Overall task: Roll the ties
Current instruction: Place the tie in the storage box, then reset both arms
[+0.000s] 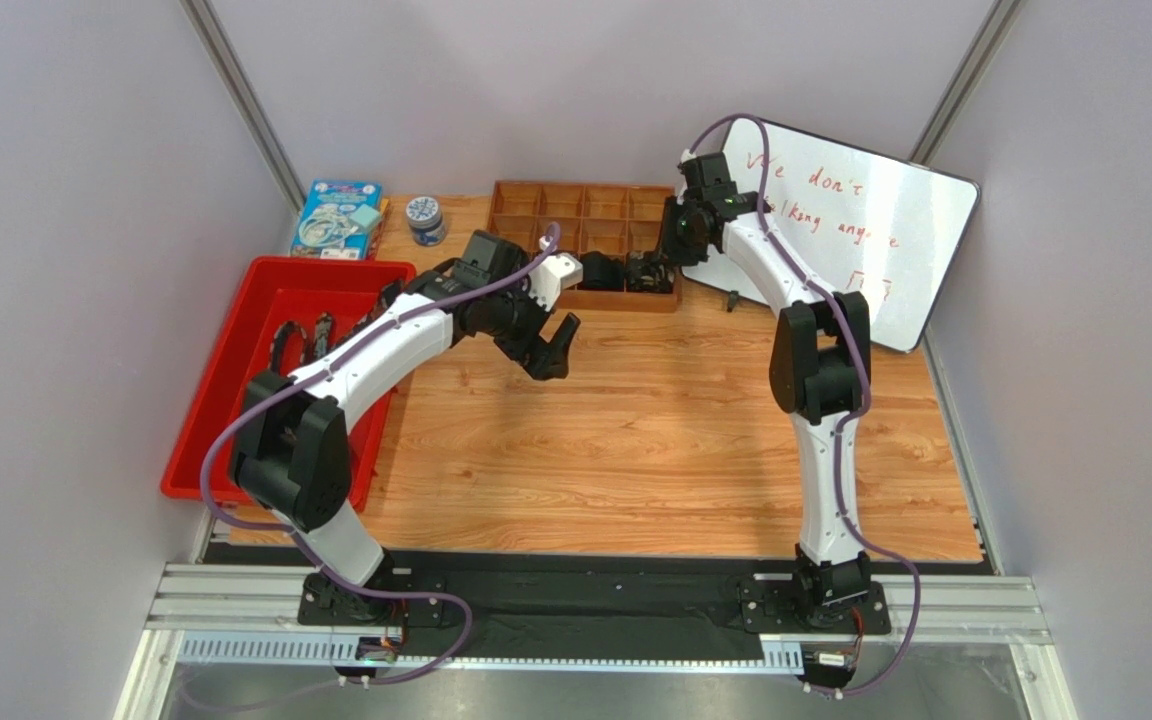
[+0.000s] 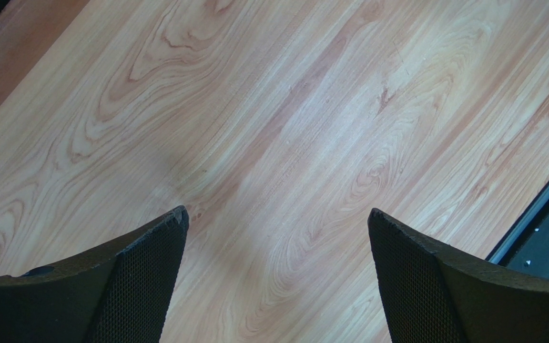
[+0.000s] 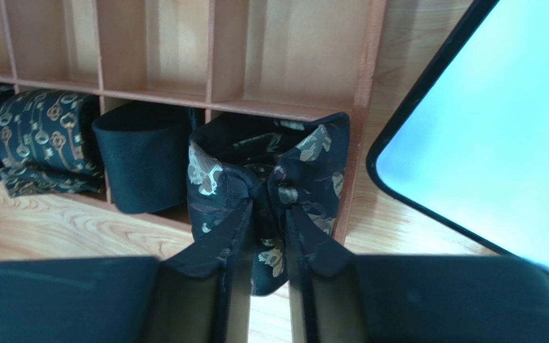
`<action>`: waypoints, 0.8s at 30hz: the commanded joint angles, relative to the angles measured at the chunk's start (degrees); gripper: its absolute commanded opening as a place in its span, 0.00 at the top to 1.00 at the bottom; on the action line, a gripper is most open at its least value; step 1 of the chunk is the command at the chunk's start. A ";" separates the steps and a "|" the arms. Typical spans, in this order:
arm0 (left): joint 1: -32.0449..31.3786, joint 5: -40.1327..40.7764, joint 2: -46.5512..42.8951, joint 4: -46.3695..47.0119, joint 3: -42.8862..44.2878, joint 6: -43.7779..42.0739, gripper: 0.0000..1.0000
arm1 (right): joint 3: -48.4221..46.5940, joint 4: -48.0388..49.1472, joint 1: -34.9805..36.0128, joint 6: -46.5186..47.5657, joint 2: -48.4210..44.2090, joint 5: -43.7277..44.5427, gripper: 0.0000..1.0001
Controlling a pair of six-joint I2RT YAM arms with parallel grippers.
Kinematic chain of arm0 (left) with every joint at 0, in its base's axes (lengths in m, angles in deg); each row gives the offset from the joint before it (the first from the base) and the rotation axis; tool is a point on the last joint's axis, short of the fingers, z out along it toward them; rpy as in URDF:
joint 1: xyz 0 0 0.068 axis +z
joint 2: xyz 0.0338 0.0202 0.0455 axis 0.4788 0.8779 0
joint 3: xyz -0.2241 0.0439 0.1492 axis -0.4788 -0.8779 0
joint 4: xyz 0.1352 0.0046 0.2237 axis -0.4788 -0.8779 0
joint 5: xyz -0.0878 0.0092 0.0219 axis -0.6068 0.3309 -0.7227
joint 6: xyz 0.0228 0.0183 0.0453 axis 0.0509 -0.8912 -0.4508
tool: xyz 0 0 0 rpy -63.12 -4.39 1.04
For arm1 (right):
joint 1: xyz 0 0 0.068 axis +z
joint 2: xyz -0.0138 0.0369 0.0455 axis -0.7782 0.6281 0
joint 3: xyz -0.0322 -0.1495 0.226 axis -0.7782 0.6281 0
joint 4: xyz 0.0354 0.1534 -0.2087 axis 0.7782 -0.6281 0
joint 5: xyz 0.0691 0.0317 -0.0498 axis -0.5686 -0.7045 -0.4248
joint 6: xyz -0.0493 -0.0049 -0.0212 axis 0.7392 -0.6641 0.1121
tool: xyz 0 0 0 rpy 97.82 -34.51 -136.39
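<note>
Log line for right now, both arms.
left gripper: open, empty, above table | right gripper: pinching floral tie roll in organizer end compartment

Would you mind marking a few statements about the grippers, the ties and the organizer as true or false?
1. The left gripper is open above the table, holding nothing. True.
2. The floral tie lies unrolled on the table. False: it sits coiled in the end compartment of the wooden organizer, with the right gripper closed on its fabric.
3. A plain black roll fills the compartment next to the floral tie. True.
4. The whiteboard is blank. False: it bears red handwriting.
5. The organizer's far row, as the right wrist view shows it, holds ties. False: the compartments visible there are empty.
</note>
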 commanded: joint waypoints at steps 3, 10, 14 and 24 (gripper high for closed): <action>3.42 -3.36 -1.53 -3.04 4.67 0.54 0.00 | -0.10 -0.33 -0.13 2.54 -8.54 -5.01 0.61; 6.93 -7.05 0.75 -7.61 10.73 -0.08 0.01 | 3.85 -0.95 -1.62 4.91 -16.53 -8.17 0.33; 9.92 -7.32 1.89 -10.51 16.08 -0.43 0.01 | 6.92 -1.56 -3.90 6.76 -22.85 -13.53 0.16; 13.97 -2.22 10.42 -23.79 35.52 1.06 0.00 | 24.57 -6.04 -15.24 14.41 -38.24 -19.08 0.00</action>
